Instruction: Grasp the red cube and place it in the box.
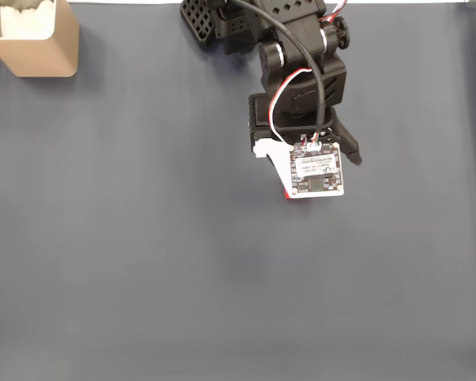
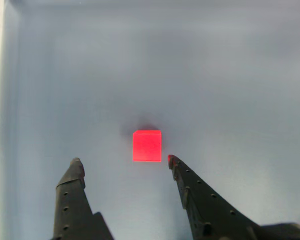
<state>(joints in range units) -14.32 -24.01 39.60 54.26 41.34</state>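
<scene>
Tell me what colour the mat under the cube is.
Dark blue-grey; the mat shows best in the fixed view.

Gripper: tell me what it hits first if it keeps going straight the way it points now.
Most likely the red cube. In the wrist view it sits just ahead of the open gripper, close by the right fingertip, so that finger may touch it first. Depth is hard to judge; otherwise the dark mat.

In the fixed view the camera board (image 1: 317, 171) hides nearly all the red cube (image 1: 289, 194); the box (image 1: 33, 36) is cropped by the top edge.
</scene>
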